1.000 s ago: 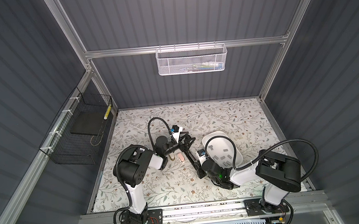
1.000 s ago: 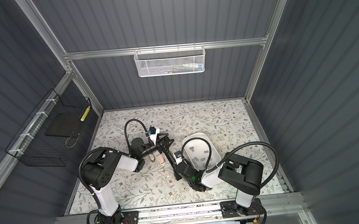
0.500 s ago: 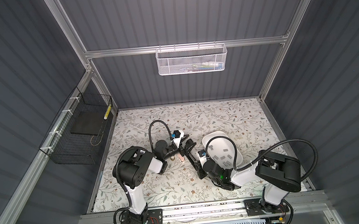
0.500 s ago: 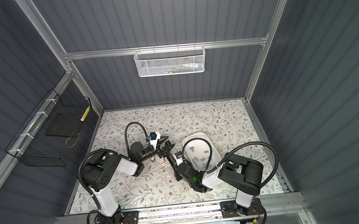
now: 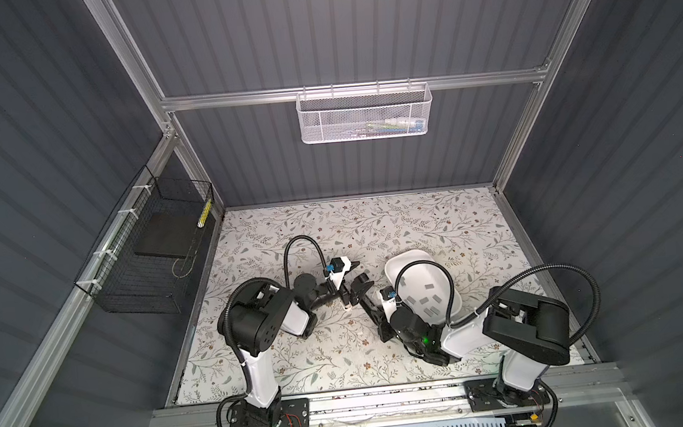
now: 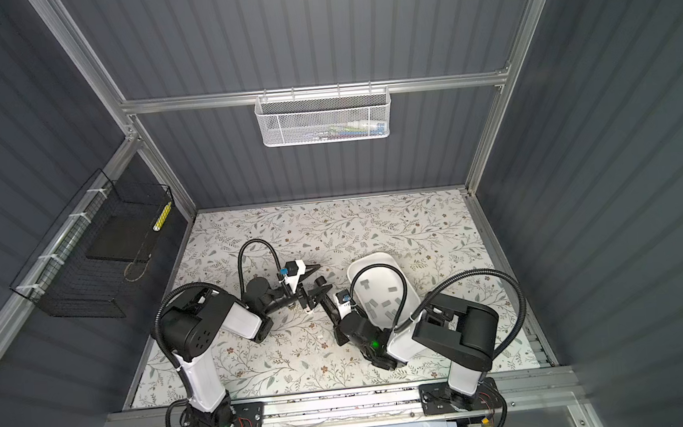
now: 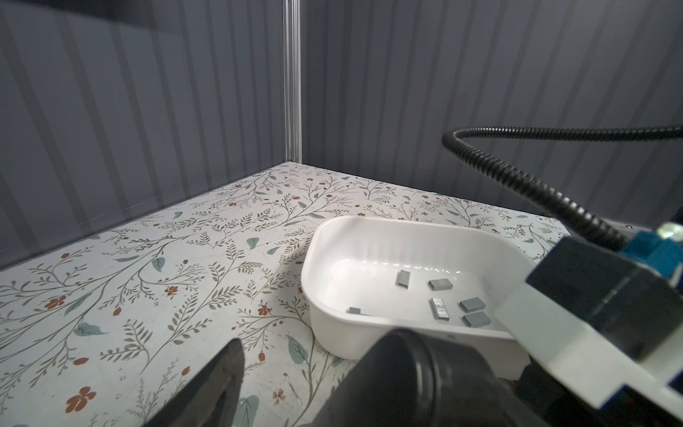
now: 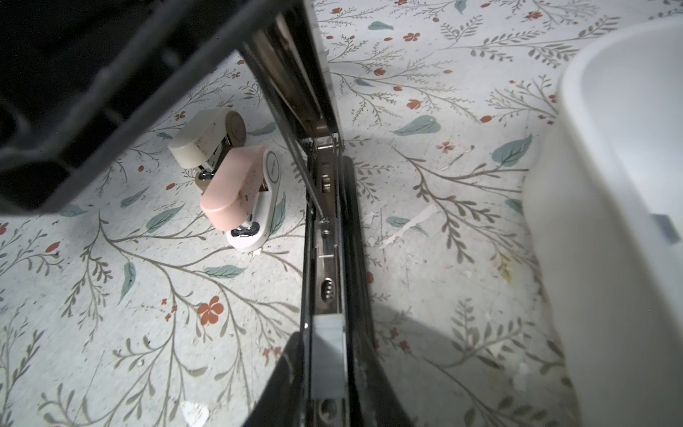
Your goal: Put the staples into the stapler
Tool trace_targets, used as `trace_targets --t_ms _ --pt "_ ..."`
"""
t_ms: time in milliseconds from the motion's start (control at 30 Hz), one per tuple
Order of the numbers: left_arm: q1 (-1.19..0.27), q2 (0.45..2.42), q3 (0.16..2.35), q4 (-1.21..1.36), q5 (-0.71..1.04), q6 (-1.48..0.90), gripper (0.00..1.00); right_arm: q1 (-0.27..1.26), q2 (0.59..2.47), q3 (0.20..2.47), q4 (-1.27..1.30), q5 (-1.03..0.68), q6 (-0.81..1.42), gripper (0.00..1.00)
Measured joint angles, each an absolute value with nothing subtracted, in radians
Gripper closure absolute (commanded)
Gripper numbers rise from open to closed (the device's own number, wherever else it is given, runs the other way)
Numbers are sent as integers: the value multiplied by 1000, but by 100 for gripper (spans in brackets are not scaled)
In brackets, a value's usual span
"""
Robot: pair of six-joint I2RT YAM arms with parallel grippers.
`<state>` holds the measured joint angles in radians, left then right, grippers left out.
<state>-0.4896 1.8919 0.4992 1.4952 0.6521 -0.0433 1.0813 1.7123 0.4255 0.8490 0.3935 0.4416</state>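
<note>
A long black stapler (image 8: 356, 236), shiny metal channel (image 8: 327, 258) hinged open; flat grey staple strips (image 7: 439, 284) in a white plastic tray (image 7: 417, 223). The right gripper (image 8: 329, 347) narrowly straddles the channel, grip unclear; the left gripper (image 5: 360, 271) gapes wide.

A: What sort of place is this?
B: A robot lab cell. Grey ribbed panels (image 5: 359, 34) in an aluminium frame (image 5: 239, 98) box in a floral-covered table (image 5: 416, 225).
A: What else shows it?
B: A left arm (image 5: 256, 375) and a right arm (image 5: 523, 325) bolted to a rail (image 5: 387, 397) along the table's front edge. A white mesh basket (image 5: 363, 115) hangs on the back wall.
</note>
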Motion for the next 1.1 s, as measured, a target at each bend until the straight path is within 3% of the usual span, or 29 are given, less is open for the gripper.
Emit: trace_targets --t_ms 400,733,1033,1100 --pt "-487 1892 482 1494 671 -19 1 1080 1728 400 867 419 456 73" --pt "-484 1880 479 1492 656 -27 1 1080 1725 391 874 419 456 71" --pt "-484 1717 431 1423 424 -41 12 1080 1534 422 741 416 455 68" --pt "-484 1679 433 1370 362 -47 21 1079 1502 479 678 422 452 68"
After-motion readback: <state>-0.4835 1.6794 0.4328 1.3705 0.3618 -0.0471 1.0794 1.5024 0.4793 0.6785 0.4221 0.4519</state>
